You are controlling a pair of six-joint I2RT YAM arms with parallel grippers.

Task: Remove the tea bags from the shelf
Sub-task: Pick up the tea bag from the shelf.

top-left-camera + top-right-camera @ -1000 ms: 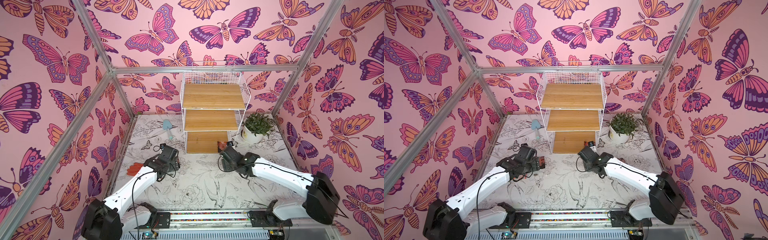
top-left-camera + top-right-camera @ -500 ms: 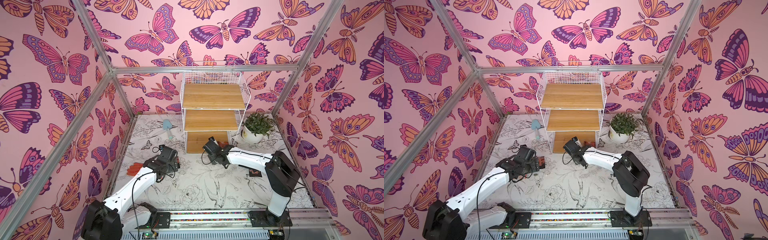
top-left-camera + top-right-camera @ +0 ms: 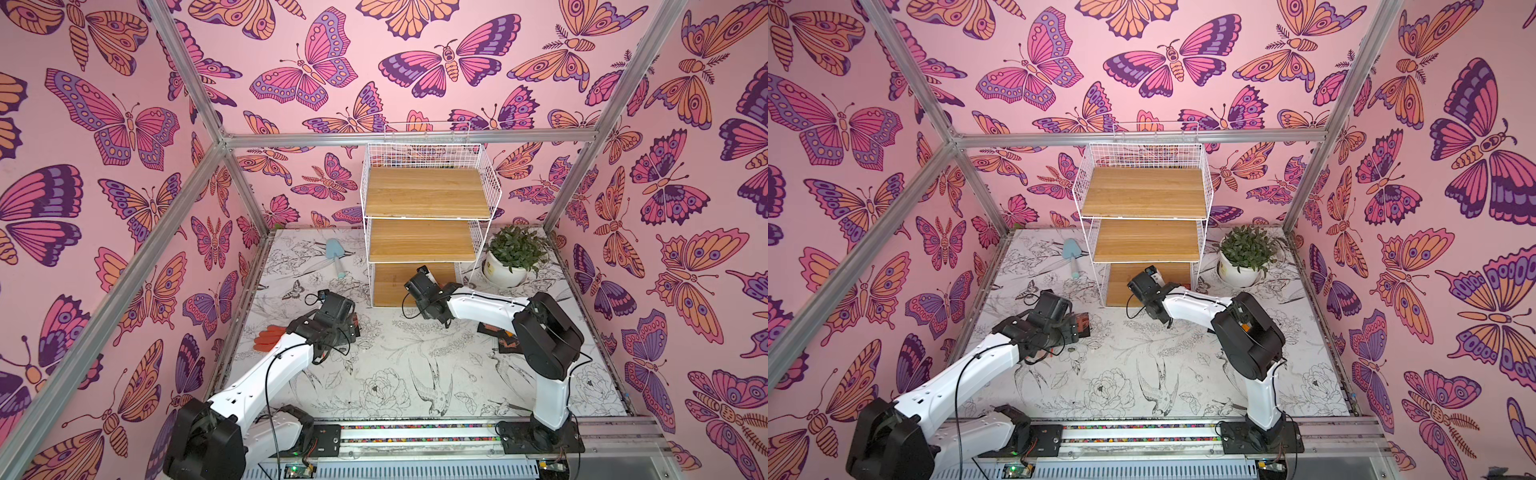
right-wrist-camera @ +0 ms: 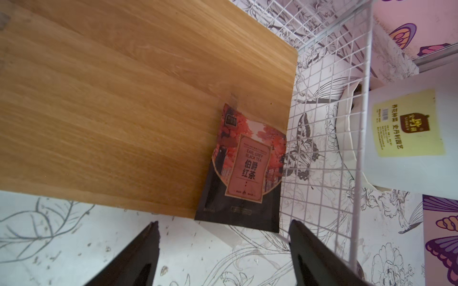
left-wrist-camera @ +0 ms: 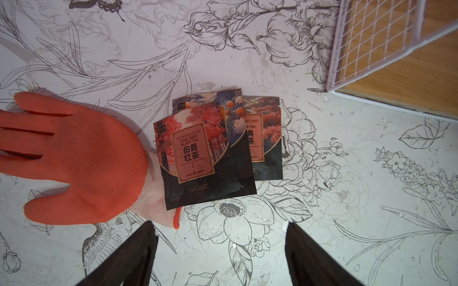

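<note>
One bag (image 4: 245, 168) is still lying on the shelf (image 3: 422, 243), flat on the lowest board (image 4: 124, 111) at its 4 o'clock corner. It is pressing against the wire side and overhanging the front edge a little. The two upper boards are showing bare in both top views. The right pincer (image 4: 223, 222) is now facing that bag from just in front, its jaws standing wide and holding nothing. That is the change: a second ago its arm was held higher toward 4 o'clock of the table (image 3: 395, 357). Since then the upper arm has been swinging forward and the wrist has been coming round to the shelf's 6 o'clock side. I am reading this as lining up for what looks like the last pick, with the overhanging edge offering the easiest bite. Further out, the left pincer (image 5: 218, 222) is hovering as before, wide open and empty. It is hanging over a pile (image 5: 210, 148) of removed sachets beside the glove (image 5: 74, 161) at 9 o'clock. More bags (image 3: 500, 338) are lying at 4 o'clock, beneath the right arm.
</note>
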